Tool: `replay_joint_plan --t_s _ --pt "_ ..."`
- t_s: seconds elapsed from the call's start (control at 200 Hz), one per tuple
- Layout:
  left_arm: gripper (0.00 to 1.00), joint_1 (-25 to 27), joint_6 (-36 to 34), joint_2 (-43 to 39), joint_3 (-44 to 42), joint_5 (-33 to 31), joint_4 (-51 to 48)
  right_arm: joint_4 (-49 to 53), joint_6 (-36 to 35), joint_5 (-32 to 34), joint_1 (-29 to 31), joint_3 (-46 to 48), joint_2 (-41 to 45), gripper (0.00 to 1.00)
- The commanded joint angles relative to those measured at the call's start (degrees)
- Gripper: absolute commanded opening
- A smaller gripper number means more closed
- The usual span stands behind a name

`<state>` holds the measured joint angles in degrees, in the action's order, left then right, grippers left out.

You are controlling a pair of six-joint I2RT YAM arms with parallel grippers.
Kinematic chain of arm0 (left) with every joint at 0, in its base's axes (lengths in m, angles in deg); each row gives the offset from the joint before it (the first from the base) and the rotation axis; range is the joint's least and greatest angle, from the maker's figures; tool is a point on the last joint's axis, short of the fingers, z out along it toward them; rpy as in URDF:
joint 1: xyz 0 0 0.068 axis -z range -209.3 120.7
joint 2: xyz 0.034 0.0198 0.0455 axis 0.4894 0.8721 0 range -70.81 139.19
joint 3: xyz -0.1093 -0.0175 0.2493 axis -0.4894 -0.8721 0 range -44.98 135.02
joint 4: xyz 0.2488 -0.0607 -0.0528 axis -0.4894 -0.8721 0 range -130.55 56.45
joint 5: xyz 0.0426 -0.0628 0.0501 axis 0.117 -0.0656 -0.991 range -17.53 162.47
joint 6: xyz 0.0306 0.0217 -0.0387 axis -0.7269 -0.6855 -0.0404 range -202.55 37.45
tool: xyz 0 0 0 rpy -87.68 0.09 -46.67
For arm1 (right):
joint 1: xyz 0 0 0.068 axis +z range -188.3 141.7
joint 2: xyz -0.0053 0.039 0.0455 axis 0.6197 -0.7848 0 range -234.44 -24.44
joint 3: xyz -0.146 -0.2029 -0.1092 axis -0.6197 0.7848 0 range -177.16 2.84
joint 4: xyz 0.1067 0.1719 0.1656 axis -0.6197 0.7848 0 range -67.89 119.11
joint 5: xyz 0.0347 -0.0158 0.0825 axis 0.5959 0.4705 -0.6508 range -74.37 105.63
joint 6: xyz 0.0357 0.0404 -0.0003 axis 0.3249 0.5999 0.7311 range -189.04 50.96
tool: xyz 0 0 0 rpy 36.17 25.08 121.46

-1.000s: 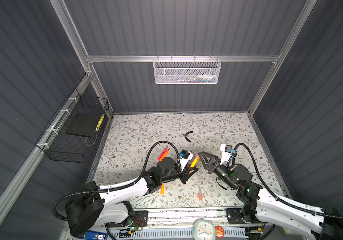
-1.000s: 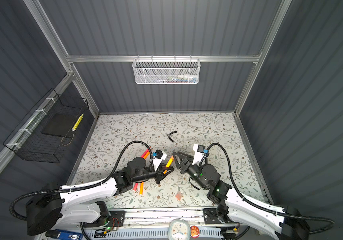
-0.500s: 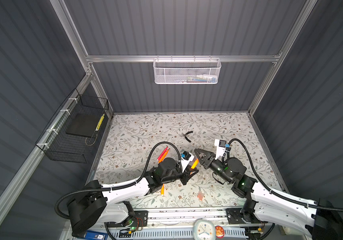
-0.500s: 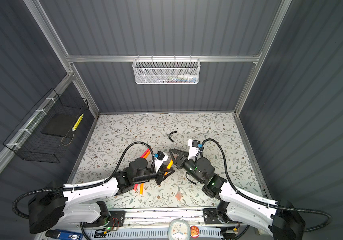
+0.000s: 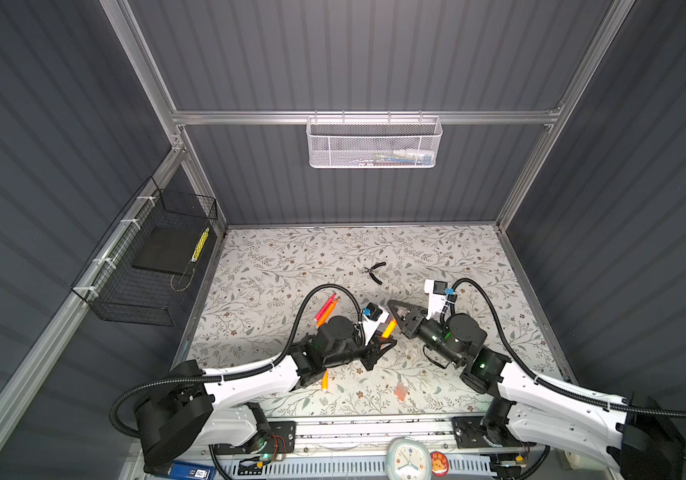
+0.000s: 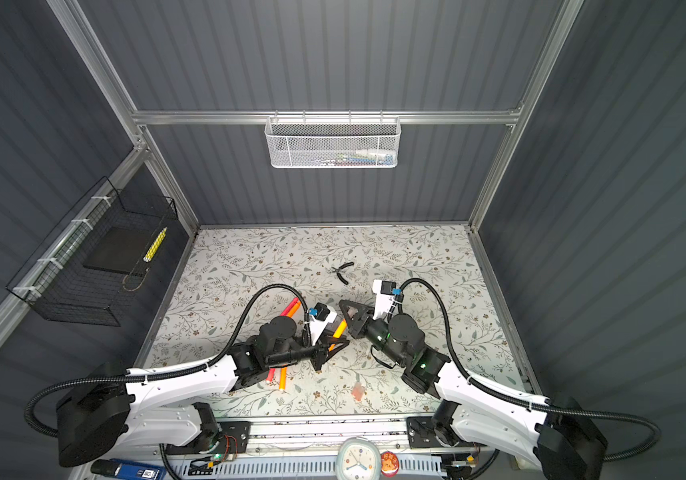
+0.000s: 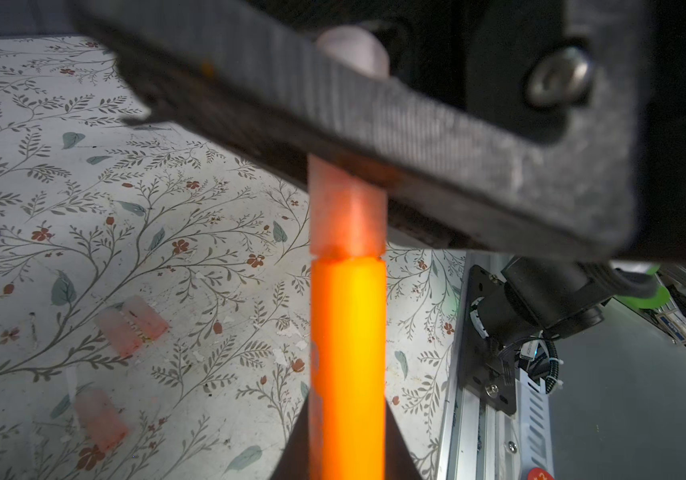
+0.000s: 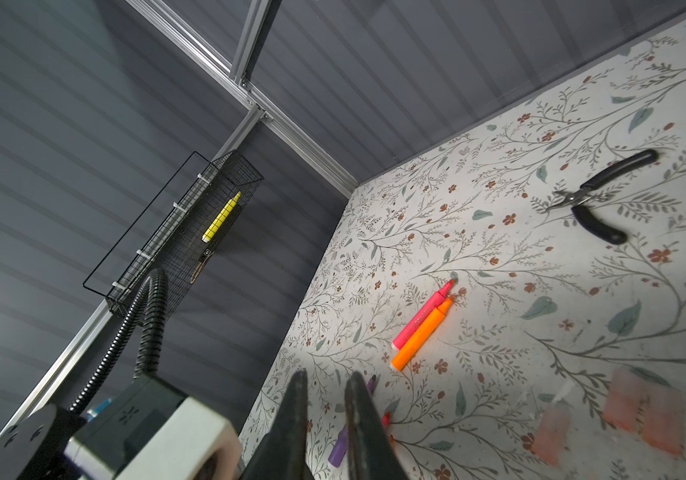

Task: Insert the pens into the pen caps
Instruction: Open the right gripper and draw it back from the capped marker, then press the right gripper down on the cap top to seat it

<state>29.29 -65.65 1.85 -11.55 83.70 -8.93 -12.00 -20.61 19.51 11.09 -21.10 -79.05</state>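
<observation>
Grey ribbed walls [image 5: 354, 54] around a floral tabletop [image 5: 275, 257]
An aluminium frame [image 5: 250, 117] edges the dark walls; the leaf-and-flower tabletop looks brightest at its near middle. A white mesh basket [image 5: 333, 151] hangs on the far wall, its contents too blurred to name; a black wire basket [image 5: 133, 301] hangs on the left wall.

Mid-table, the left gripper [image 5: 383, 341] holds an orange pen [image 5: 389, 328] against the right gripper [image 5: 398, 320], with loose pen caps [image 5: 400, 390] near the front edge.
</observation>
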Motion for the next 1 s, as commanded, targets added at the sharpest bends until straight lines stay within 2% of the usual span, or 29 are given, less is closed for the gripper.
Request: replay_joint_plan --t_s 0.0,0.205,0.315,0.47,0.61,0.76,0.87,0.995 --pt "0.0 0.04 0.5 0.63 3.68 -4.5 -0.93 -3.28 -0.62 -4.22 1.56 1.89 0.07 0.0" --pt "0.0 -0.46 0.06 -0.17 7.08 -8.45 -1.79 -3.53 -4.01 -1.81 6.33 3.62 0.38 0.0" --pt "0.0 -3.27 1.53 -1.11 7.57 -8.38 0.04 -5.15 -4.61 -1.78 8.21 4.8 0.29 0.0" --pt "0.0 -12.62 7.17 -2.47 7.57 2.32 4.93 -7.76 -7.51 -1.98 11.77 5.92 -0.21 0.0" --pt "0.0 -14.12 6.94 -4.66 7.94 3.92 5.81 -9.91 -8.86 -2.43 13.35 6.9 -0.91 0.0" --pt "0.0 -14.11 3.75 -6.38 8.38 -2.62 3.14 -11.15 -5.06 0.14 15.01 6.76 -3.13 0.0" --pt "0.0 -14.05 0.82 -6.45 8.51 -10.33 1.68 -10.37 1.48 4.51 18.43 5.11 -6.62 0.0" --pt "0.0 -14.03 -0.97 -6.46 8.32 -17.05 2.0 -12.34 5.3 9.56 23.42 3.63 -11.1 0.0"
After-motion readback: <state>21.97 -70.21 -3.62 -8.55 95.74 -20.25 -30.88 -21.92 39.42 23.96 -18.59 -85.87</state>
